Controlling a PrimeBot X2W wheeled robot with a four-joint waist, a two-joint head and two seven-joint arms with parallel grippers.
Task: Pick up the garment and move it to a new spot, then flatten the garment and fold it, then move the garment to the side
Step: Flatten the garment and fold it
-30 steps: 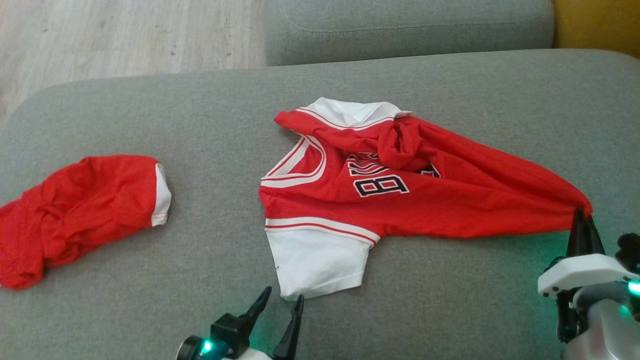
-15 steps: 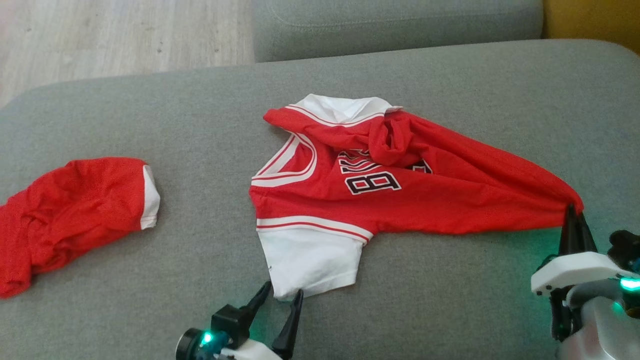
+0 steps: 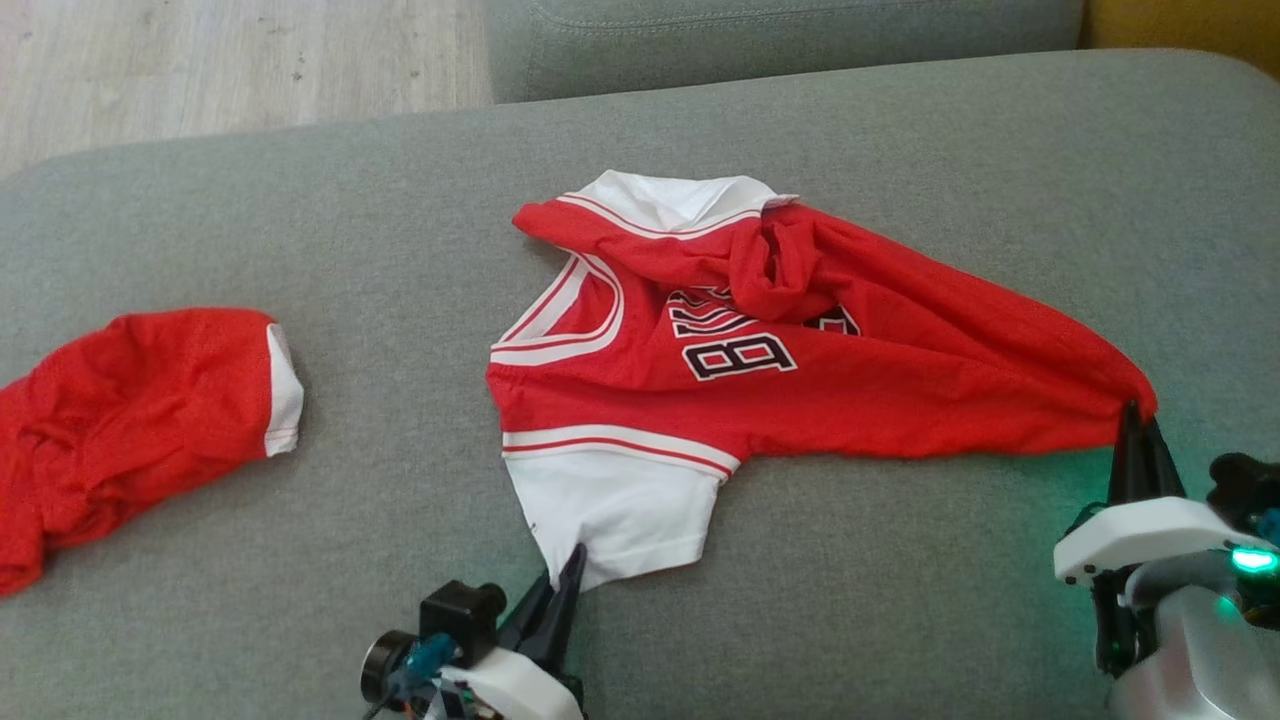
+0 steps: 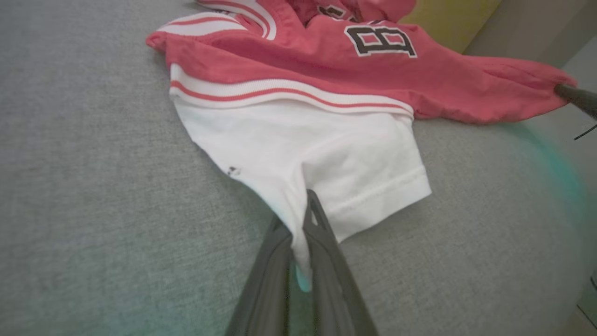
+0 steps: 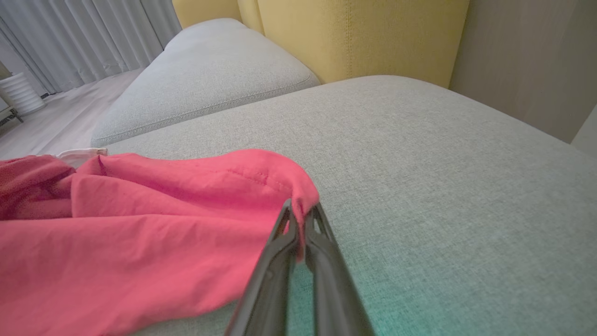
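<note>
The garment (image 3: pixel 800 390) is a red jersey with white sleeves and black lettering, lying rumpled across the middle of the grey sofa cushion (image 3: pixel 400 250). My left gripper (image 3: pixel 572 570) is shut on the near corner of its white sleeve (image 4: pixel 326 158), and in the left wrist view the cloth is pinched between the two dark fingers (image 4: pixel 322 242). My right gripper (image 3: pixel 1135 425) is shut on the jersey's red right end (image 5: pixel 280 186), which is pulled out to a point.
A second red garment with a white band (image 3: pixel 140 420) lies bunched at the left of the cushion. Another grey cushion (image 3: pixel 780 40) sits behind, with wooden floor (image 3: pixel 200 70) at the far left and a yellow backrest (image 5: pixel 354 37) at the right.
My left gripper has moved forward over the white sleeve's corner and closed on it. The right gripper keeps its hold. The head camera has shifted a little.
</note>
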